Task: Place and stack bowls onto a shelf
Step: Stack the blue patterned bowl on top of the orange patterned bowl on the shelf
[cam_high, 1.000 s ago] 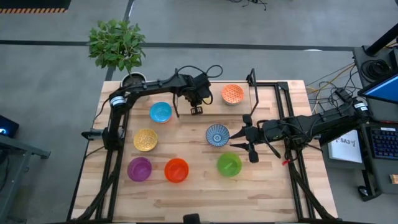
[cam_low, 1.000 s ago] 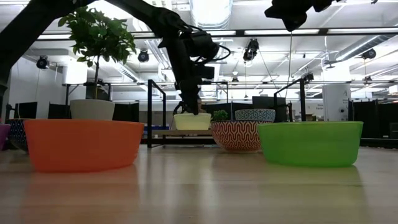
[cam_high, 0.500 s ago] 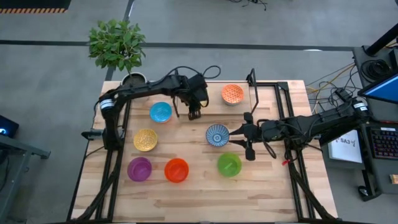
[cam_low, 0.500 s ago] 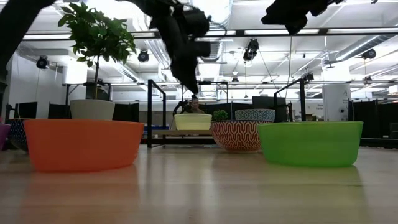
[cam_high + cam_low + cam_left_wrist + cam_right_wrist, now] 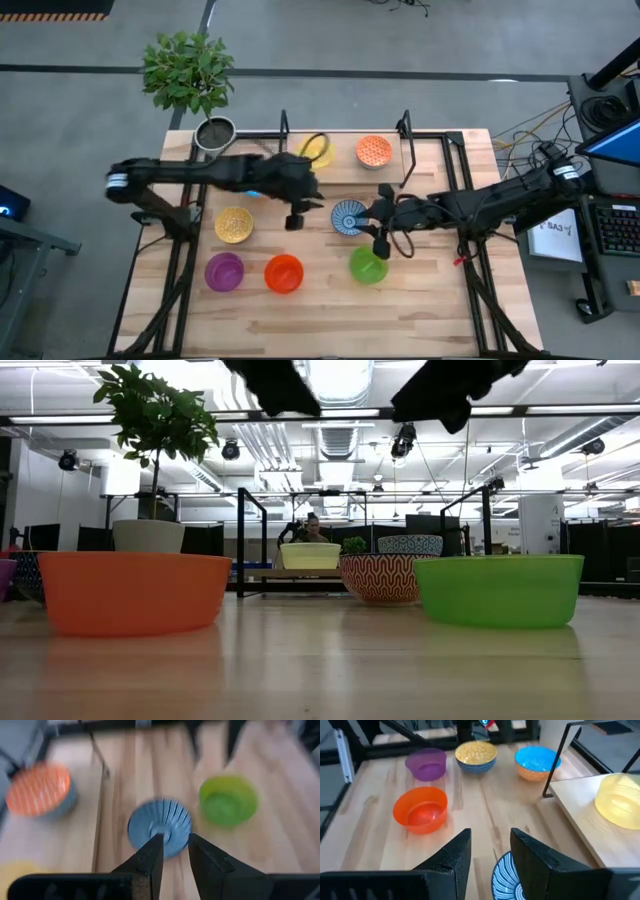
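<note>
My left gripper (image 5: 297,216) (image 5: 175,847) hangs open by a narrow gap above the table's middle, just left of the blue-white patterned bowl (image 5: 349,216) (image 5: 160,824). My right gripper (image 5: 374,222) (image 5: 490,850) is open above that bowl's right rim, touching nothing. The shelf (image 5: 345,138) at the far edge carries the yellow bowl (image 5: 318,150) (image 5: 620,807) and the orange patterned bowl (image 5: 374,151). On the tabletop stand the green (image 5: 368,265), orange-red (image 5: 284,273), purple (image 5: 224,271) and mustard dotted (image 5: 234,224) bowls. My left arm mostly hides the light blue bowl (image 5: 536,761).
A potted plant (image 5: 190,75) stands off the table's far left corner, its pot (image 5: 215,132) beside the shelf's left wire upright (image 5: 283,125). The right upright (image 5: 404,150) stands close to my right arm. Bare wood lies along the near edge (image 5: 330,320).
My left gripper has risen from the yellow bowl on the shelf and swung toward the near edge, ending beside the blue-white bowl; the yellow bowl stays on the shelf. My right gripper has crept toward the table's left, over the blue-white bowl.
</note>
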`<state>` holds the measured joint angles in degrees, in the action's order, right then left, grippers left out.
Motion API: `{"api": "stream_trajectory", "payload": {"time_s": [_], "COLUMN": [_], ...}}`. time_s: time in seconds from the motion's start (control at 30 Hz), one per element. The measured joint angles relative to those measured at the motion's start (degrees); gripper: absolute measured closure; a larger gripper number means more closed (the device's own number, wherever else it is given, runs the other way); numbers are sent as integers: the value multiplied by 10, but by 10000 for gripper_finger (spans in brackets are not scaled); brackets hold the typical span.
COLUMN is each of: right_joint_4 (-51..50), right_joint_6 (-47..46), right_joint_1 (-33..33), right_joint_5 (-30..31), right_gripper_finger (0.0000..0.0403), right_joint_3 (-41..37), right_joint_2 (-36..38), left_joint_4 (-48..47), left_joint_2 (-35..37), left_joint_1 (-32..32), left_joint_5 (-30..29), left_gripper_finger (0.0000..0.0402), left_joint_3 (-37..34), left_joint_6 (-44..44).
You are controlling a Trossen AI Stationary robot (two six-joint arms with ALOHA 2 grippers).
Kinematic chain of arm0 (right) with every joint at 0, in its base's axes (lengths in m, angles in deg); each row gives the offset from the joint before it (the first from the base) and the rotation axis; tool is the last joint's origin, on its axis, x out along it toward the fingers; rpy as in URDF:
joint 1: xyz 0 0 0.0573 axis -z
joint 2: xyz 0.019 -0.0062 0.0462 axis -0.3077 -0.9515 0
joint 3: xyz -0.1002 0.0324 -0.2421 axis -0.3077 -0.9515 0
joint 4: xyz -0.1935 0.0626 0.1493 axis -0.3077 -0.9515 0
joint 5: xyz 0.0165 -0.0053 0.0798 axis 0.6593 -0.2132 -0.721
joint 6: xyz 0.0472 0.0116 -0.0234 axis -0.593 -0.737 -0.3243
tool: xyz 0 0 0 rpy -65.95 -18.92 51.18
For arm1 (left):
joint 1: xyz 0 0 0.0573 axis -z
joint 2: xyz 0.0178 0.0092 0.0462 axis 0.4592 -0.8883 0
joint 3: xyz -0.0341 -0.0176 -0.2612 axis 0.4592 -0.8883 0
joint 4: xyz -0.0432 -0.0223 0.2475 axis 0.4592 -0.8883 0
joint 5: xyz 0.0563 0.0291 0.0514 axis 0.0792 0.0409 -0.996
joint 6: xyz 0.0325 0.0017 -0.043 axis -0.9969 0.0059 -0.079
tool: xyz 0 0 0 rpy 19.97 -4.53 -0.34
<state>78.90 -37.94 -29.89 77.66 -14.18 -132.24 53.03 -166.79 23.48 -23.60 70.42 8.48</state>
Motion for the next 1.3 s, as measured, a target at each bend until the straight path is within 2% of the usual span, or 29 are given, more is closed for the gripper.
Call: {"api": "stream_trajectory", "payload": {"time_s": [0.2, 0.4, 0.57, 0.67, 0.87, 1.07, 1.17, 1.3], "right_joint_4": [-93, -238, -302, -308, -316, -313, -312, -312], "right_joint_6": [-20, -61, -78, -81, -82, -93, -96, -98], "right_joint_1": [0, 7, 23, 30, 36, 46, 54, 60], "right_joint_5": [0, -3, -40, -62, -70, -66, -66, -66], "right_gripper_finger": [275, 275, 275, 275, 275, 284, 308, 365], "right_joint_3": [89, 182, 227, 243, 262, 267, 266, 266], "right_joint_2": [-85, -184, -263, -302, -355, -381, -389, -394], "left_joint_4": [110, 163, 231, 267, 255, 235, 225, 222], "left_joint_2": [121, 223, 297, 334, 401, 451, 463, 468], "left_joint_1": [24, 25, 25, 23, 23, 23, 23, 23], "left_joint_5": [-3, -5, -5, -6, -63, -65, -65, -65], "left_gripper_finger": [327, 327, 327, 327, 327, 327, 327, 327], "left_joint_3": [-103, -203, -292, -336, -350, -361, -365, -365], "left_joint_6": [-7, 6, 23, 23, 20, 21, 21, 21]}}
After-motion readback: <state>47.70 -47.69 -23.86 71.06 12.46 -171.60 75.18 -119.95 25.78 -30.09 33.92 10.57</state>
